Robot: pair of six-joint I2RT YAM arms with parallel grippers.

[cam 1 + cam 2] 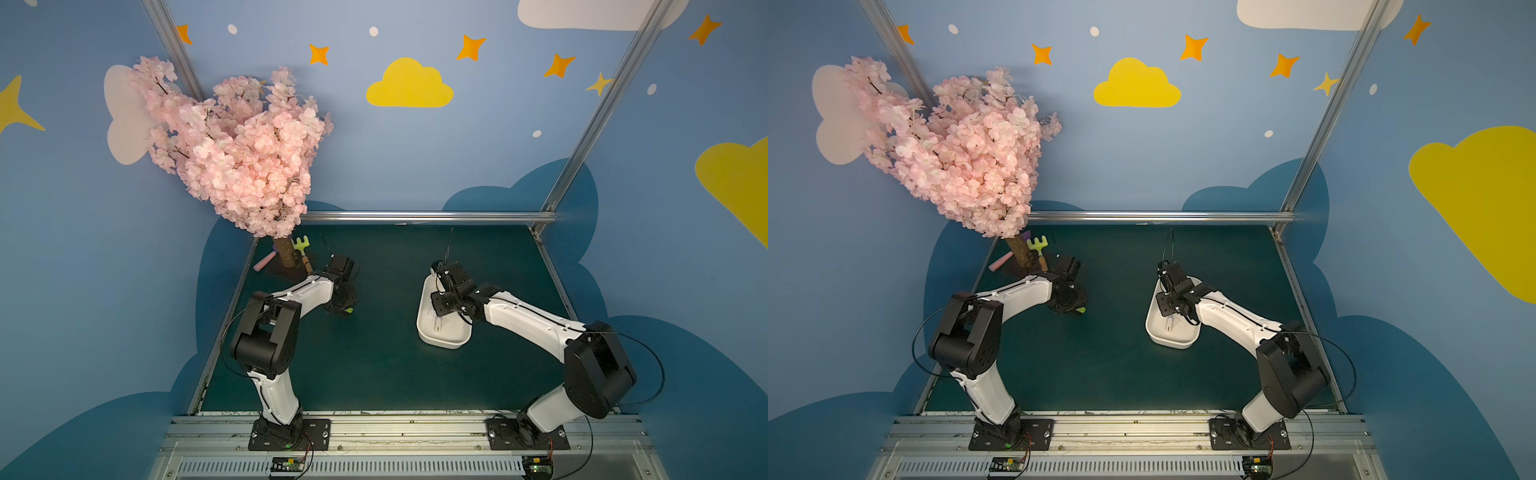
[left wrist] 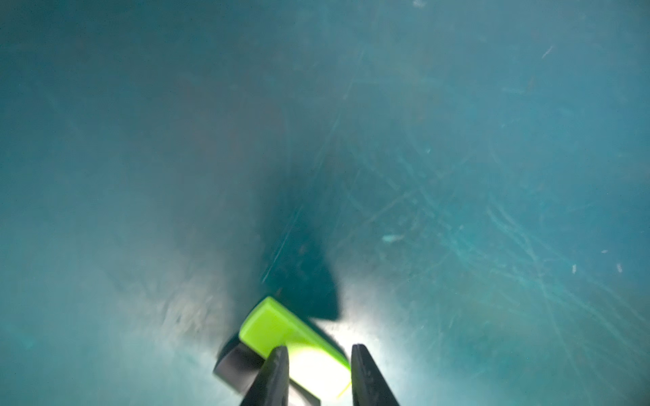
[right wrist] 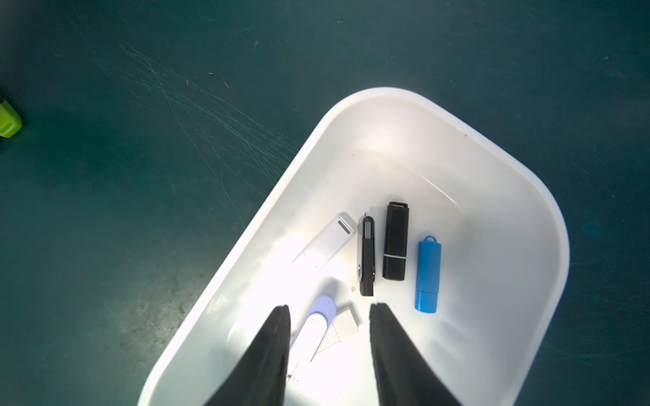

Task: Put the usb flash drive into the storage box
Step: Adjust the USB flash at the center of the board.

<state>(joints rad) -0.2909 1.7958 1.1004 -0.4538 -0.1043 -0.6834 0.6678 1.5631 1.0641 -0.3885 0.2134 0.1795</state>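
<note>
Left wrist view first: the left end effector (image 2: 318,348) has its two fingers set either side of the lime-green usb flash drive (image 2: 281,330), which lies low against the worktop (image 2: 457,175). The fingers flank the body closely, but blur hides whether they press on it, so I cannot tell if it is clamped. The drive's long axis runs at a slant across the line between the fingers, not square to it.

In a top view the drive's green end (image 1: 349,309) peeks out from under that arm's wrist. The storage box (image 1: 441,343) sits well apart from it, toward the robot's right, so the carry should run sideways across bare mat. The right end effector (image 3: 329,309) hangs over the box with its fingers apart and nothing between them. Several other sticks (image 3: 428,274) lie on the box floor below it.

The worktop is dark green and scratched. A pink blossom tree (image 1: 232,145) and a toy rake (image 1: 300,245) stand in its far left corner, with blue cloud-painted walls around.
</note>
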